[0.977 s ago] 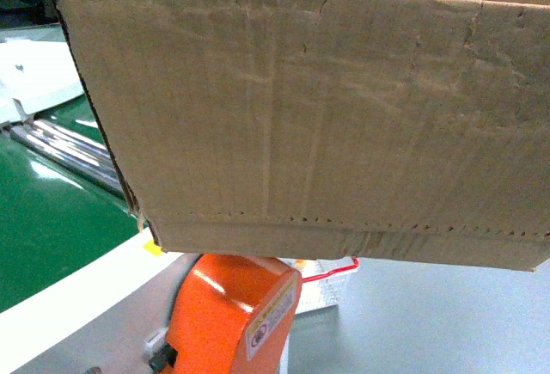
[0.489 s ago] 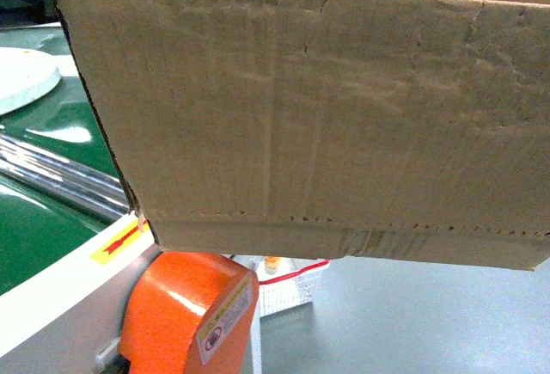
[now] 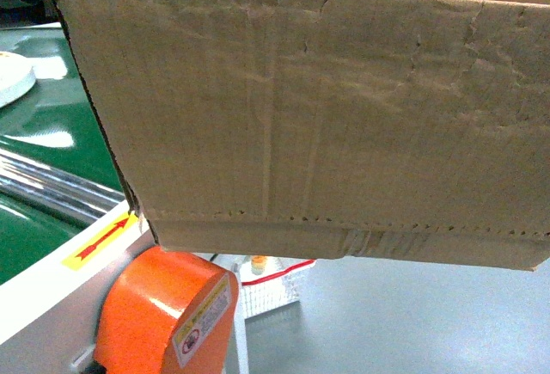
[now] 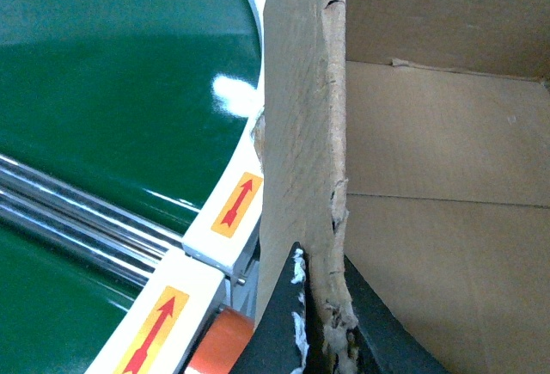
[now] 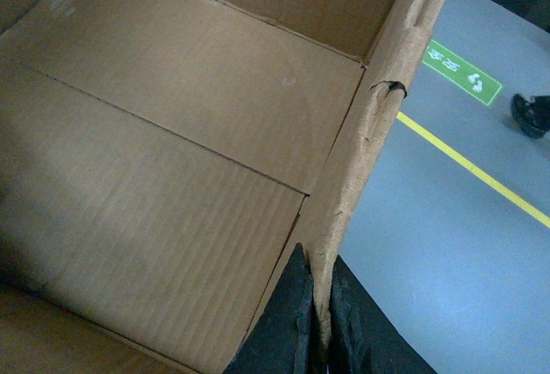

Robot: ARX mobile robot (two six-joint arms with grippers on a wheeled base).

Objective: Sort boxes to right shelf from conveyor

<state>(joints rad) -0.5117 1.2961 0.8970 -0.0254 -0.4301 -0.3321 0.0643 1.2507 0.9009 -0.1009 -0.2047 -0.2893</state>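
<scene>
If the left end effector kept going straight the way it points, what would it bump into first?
Nothing new, probably: the left end effector is already clamped on the box wall, so cardboard fills its path. Depth beyond is unclear.

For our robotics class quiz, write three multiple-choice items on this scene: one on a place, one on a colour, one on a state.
1. Where does the left gripper grip the cardboard box?
A. on a torn side wall
B. under its base
C. on its floor

2. What colour is the conveyor belt?
A. grey
B. dark green
C. orange

3. What does the box hold?
A. blue bins
B. bottles
C. nothing visible

Answers:
1 A, the jaws straddle the ragged wall edge.
2 B, the glossy belt is green beside its white rim.
3 C, both wrist views show bare cardboard floor; the right gripper pinches the opposite wall.
</scene>
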